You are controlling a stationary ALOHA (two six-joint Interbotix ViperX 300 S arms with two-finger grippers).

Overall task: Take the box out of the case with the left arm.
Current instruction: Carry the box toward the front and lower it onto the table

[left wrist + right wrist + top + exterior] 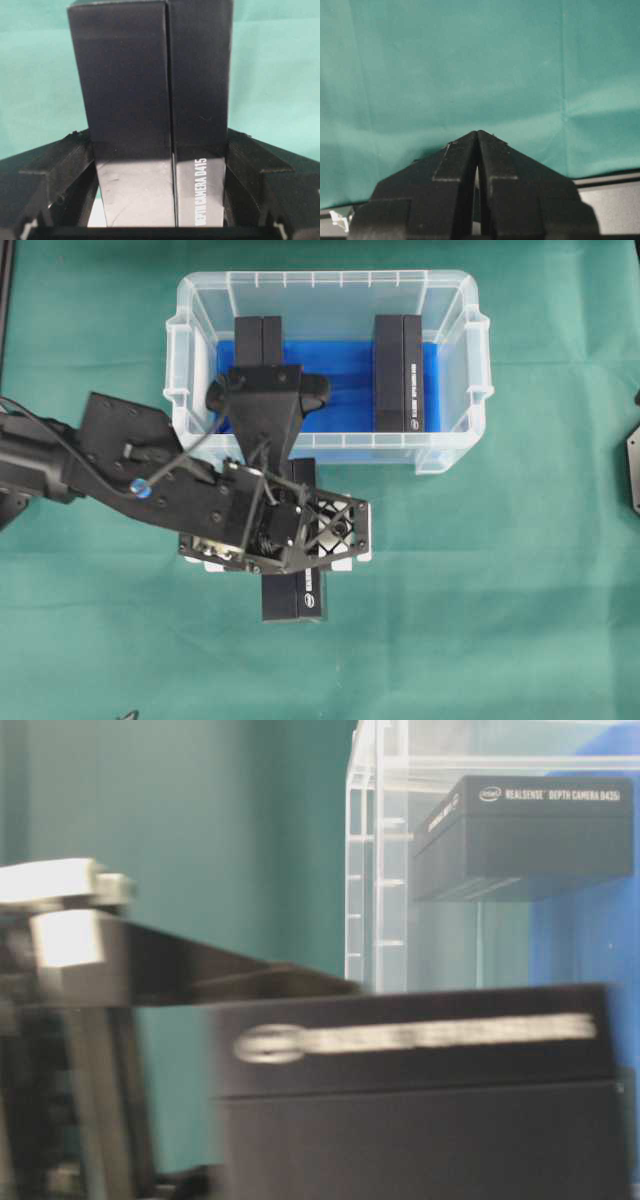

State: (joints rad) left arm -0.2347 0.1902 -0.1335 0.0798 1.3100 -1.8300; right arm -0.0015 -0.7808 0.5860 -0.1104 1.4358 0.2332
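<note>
Left gripper (290, 575) pinches a black box (295, 595) between its fingers (67, 165), outside the case (440, 455), over the green table (500, 620) just off the case's near wall. Its long axis runs toward the table's near edge. Matte black, seamed lengthwise, white "DEPTH CAMERA D415" lettering.

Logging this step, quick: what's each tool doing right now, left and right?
Left tool: closed on a black box, outside the case.
Right tool: shut, holding nothing.
</note>
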